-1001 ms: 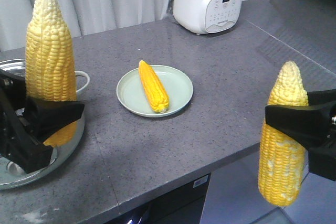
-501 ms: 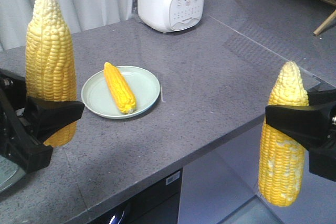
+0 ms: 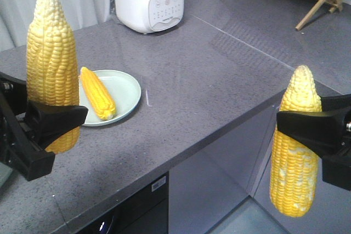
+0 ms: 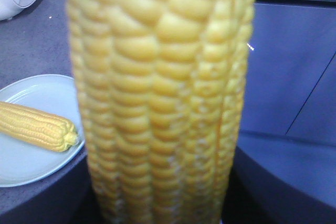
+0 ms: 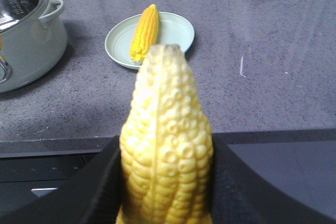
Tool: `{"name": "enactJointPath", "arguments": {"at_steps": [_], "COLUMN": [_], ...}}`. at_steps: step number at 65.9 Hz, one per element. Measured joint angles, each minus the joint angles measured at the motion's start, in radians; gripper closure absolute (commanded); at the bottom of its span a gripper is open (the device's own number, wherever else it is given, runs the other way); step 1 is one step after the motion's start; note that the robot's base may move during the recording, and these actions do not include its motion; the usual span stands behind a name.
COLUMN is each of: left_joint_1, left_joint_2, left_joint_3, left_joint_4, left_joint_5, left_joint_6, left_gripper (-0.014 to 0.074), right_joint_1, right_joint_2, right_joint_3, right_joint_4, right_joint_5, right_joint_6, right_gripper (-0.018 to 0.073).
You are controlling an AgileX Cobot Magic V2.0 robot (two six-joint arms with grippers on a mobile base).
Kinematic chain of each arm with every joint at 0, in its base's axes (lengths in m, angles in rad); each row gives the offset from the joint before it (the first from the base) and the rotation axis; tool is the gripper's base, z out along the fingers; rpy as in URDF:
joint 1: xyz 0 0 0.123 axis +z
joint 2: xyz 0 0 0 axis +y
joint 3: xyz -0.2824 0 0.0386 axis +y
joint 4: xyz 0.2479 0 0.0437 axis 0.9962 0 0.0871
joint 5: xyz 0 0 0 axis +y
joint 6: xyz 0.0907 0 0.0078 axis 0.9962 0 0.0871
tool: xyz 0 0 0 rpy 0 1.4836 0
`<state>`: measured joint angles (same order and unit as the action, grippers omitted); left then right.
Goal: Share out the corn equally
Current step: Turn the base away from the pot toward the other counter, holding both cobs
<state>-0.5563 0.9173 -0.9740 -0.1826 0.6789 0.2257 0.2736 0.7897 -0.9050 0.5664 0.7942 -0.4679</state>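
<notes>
at the left, the left gripper (image 3: 55,121) is clamped on the lower half of the left cob (image 3: 51,53). it holds the cob upright in the air over the near left part of the worktop (image 3: 219,75), long axis vertical, pale tapered tip up. just right of it and farther back, a pale green plate (image 3: 129,89) sits on the worktop. a third cob (image 3: 97,92) lies flat in it, long axis running far-left to near-right, blunt end toward the near rim. a white appliance (image 3: 148,1) stands at the far edge. at the right, off the worktop's near corner, the right gripper (image 3: 300,130) is closed around the middle of the right cob (image 3: 296,157), also upright, tip up. the cobs look stiff and fairly heavy. the bumpy kernels should give grip but could bruise under a hard squeeze. a hold across the thick middle seems safest, since the taper might let one slide.
</notes>
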Motion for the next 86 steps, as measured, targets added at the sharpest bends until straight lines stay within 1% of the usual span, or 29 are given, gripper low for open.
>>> {"name": "enactJointPath", "arguments": {"at_steps": [86], "left_joint_1": [0.000], "left_joint_2": [0.000], "left_joint_3": [0.000], "left_joint_4": [0.000], "left_joint_5": [0.000], "left_joint_6": [0.000], "left_gripper": [0.0296], "right_joint_1": [0.000], "right_joint_2": [0.000], "right_joint_3": [0.000], "right_joint_4": [0.000], "right_joint_5": [0.001], "right_joint_6": [0.000], "right_gripper": [0.0365]}}
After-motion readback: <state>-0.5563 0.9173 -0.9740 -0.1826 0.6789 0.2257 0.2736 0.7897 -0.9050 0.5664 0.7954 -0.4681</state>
